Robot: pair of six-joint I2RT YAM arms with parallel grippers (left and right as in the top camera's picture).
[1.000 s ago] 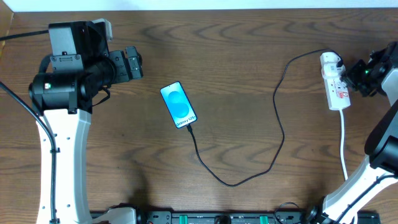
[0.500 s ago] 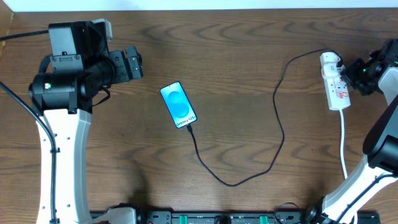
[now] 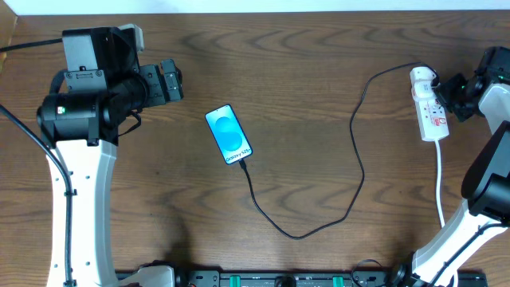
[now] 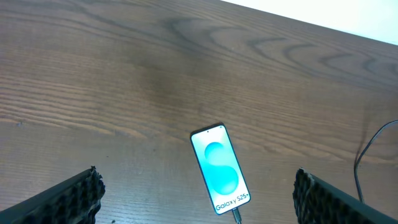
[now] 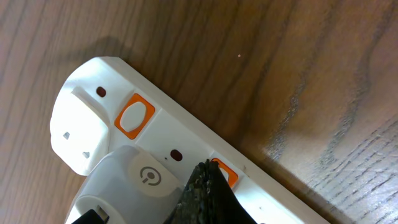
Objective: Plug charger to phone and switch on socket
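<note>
The phone lies face up mid-table with its blue screen lit; it also shows in the left wrist view. The charger cable is plugged into its lower end and loops right to the white plug seated in the socket strip. My right gripper is shut, its fingertips pressed on an orange switch next to the plug. My left gripper is open and empty, up-left of the phone.
A second orange switch sits nearer the strip's end. The strip's white cord runs toward the front edge. The left arm's body stands at the left; a rail runs along the front.
The right gripper has turned slightly in place at the socket strip. The left arm, the phone and the cable have not moved.
</note>
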